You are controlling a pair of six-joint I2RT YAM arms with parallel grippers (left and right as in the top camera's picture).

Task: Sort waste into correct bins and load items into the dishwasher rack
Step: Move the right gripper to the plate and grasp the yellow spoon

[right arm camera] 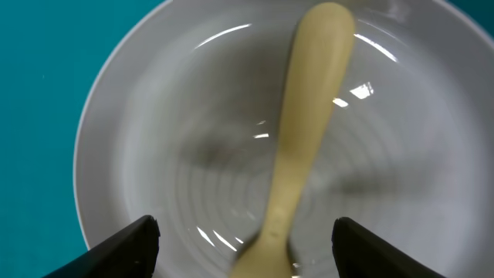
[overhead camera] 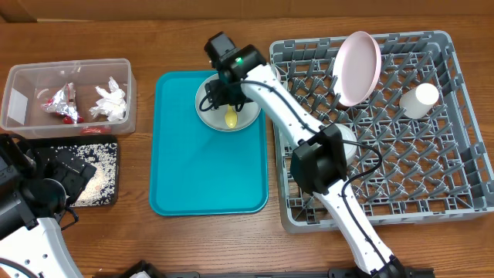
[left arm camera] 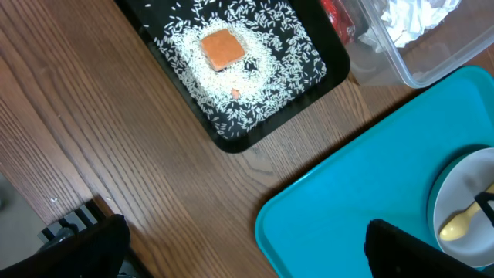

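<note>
The right pincer (right arm camera: 245,251) hangs low over the grey plate (overhead camera: 245,116), its two fingers (right arm camera: 127,247) spread wide to either side of the yellow spoon (overhead camera: 231,117); it has hold of nothing, and the spoon lies loose in the plate's hollow, handle running between the fingers without touching either. The plate sits at the far end of the teal tray (overhead camera: 201,170), which lies flat on the tabletop (left arm camera: 116,139).

The left pincer (left arm camera: 247,251) is at the near left over bare wood, gaping fully and empty; just beyond it lies the black tray (left arm camera: 231,143), strewn with white rice grains (left arm camera: 262,31) around an orange cube (left arm camera: 222,48). Behind that tray stands the clear tub (overhead camera: 69,65), with crumpled tissue (overhead camera: 112,100) and a red-and-silver wrapper (overhead camera: 62,104) inside.

At the right is the dishwasher rack (overhead camera: 432,170); the pink plate (overhead camera: 358,68) stands on edge among its far pegs, the white cup (overhead camera: 419,100) lies beside it, and a small bowl (overhead camera: 351,147) shows partly under the right arm.
</note>
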